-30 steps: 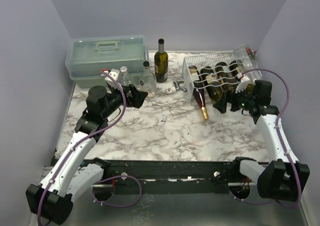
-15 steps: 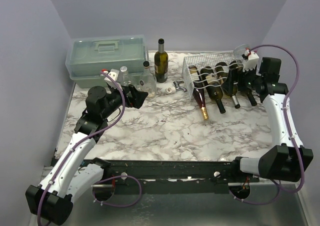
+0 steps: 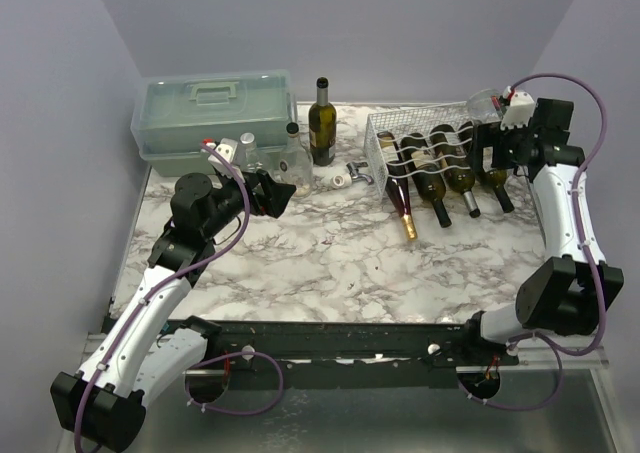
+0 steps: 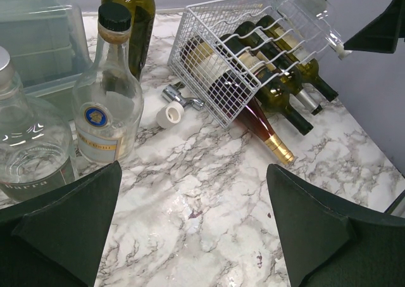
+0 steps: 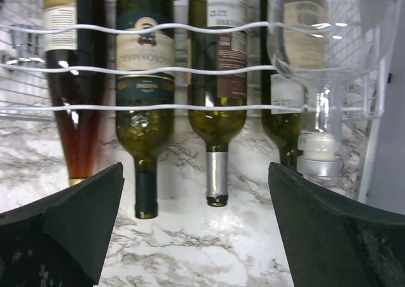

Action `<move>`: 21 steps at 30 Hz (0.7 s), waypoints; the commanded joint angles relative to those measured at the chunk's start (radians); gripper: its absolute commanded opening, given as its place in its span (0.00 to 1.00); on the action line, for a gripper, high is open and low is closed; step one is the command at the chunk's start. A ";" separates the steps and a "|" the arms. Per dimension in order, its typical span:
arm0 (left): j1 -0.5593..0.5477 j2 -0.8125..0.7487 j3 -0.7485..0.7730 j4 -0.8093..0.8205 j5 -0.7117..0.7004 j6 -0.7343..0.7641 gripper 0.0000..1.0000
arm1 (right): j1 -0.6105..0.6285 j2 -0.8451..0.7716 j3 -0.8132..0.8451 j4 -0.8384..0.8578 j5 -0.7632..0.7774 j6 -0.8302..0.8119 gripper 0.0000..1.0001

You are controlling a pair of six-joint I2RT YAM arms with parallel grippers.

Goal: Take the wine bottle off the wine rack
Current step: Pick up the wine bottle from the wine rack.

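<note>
Back left corner: a pale green translucent plastic toolbox (image 3: 213,113) sits against the wall. We see the left gripper (image 3: 275,193) hovering over the white marble-pattern table (image 3: 330,263), fingers spread wide and holding nothing, near two clear glass spirit bottles (image 4: 107,103). A dark green upright glass bottle (image 3: 321,123) stands behind them. A small white tape roll (image 4: 169,114) and a small chrome metal piece (image 4: 183,98) lie just left of the rack. There is wide bare marble mid-table and along the near edge.

The white wire-mesh wine rack (image 3: 372,143) sits back right, close to the right wall. Four glass wine bottles (image 5: 145,128) lie in its wavy cradles, their necks poking past its near edge with marble showing between them. A clear empty glass bottle (image 5: 316,40) rests on top at the right. The right gripper (image 3: 497,151) hangs at the rack's right end, fingers wide apart and gripping nothing.
</note>
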State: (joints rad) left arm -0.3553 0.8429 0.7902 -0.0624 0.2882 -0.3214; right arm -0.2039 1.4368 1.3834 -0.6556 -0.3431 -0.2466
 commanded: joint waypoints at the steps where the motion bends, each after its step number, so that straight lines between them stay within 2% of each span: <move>1: 0.004 -0.010 -0.010 0.006 0.022 -0.001 0.99 | -0.042 0.058 0.046 0.007 0.061 -0.049 0.99; 21: 0.004 -0.005 -0.011 0.007 0.022 0.004 0.99 | -0.105 0.293 0.223 0.006 0.104 -0.103 1.00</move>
State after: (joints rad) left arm -0.3553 0.8433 0.7902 -0.0624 0.2886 -0.3214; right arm -0.2909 1.6878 1.5642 -0.6479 -0.2657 -0.3332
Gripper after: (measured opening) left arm 0.987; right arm 0.994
